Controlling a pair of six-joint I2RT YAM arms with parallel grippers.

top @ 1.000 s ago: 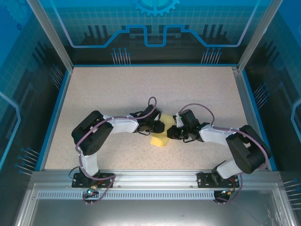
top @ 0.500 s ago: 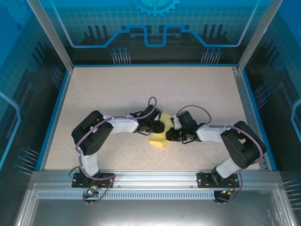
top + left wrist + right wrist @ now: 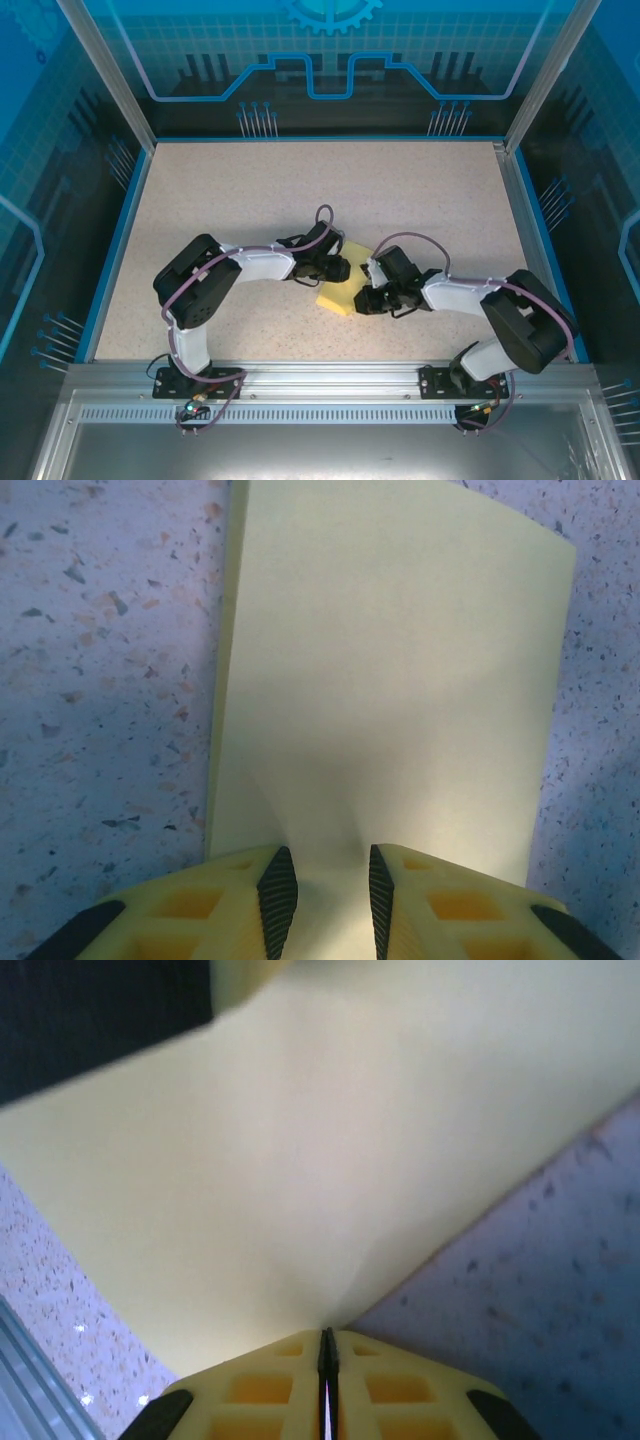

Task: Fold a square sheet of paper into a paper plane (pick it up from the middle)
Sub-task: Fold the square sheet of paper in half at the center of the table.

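Starting overhead, the square sheet of paper [image 3: 336, 298] lies on the table [image 3: 250, 200] between the left gripper [image 3: 340, 270] and right gripper [image 3: 366, 298]. Left wrist: jaws partly closed, pressing on the flat sheet; push harder and it may crumple. Right wrist: jaws shut, tips pressing on it near its edge, so opposing tugs could tear it.

Speckled beige tabletop [image 3: 250, 200], blue circuit-patterned walls [image 3: 330, 60], aluminium frame [image 3: 330, 372]
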